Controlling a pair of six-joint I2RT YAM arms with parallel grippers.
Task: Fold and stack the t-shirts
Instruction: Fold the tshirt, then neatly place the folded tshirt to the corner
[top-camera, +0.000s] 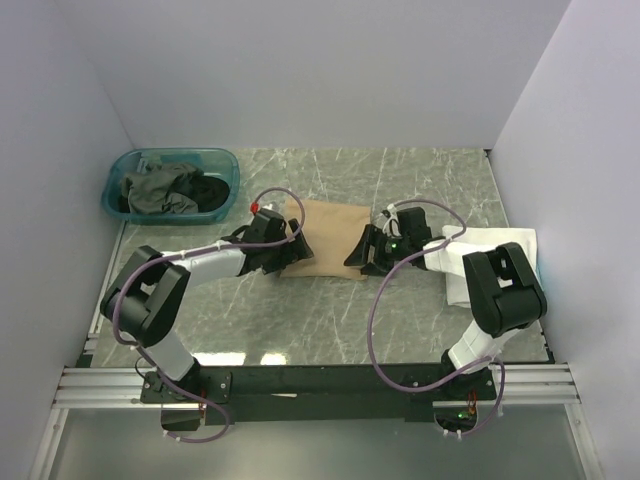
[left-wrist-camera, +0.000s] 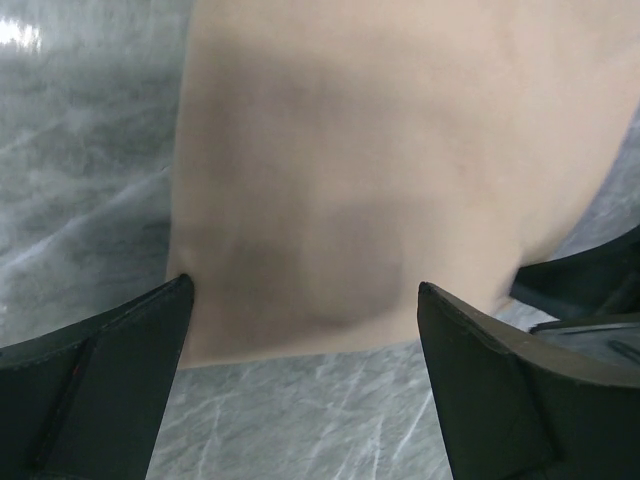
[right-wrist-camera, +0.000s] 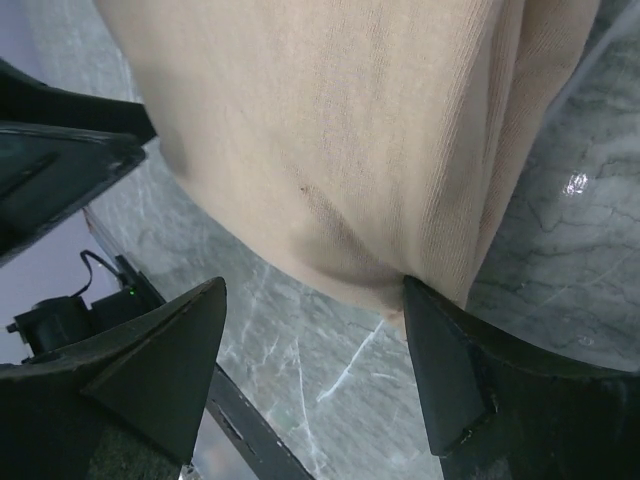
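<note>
Marble table (top-camera: 330, 320), left pincer (top-camera: 292, 250), right pincer (top-camera: 358, 254) spread low, flanking tan t-shirt (top-camera: 328, 238)

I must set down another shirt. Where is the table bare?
Bare marble: behind the tan shirt, right of the teal tub; also between that shirt and the near edge. Crowded: beside that shirt and at the white shirt.

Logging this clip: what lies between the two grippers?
The folded tan t-shirt lies between the left gripper and the right gripper; the top view shows it.
</note>
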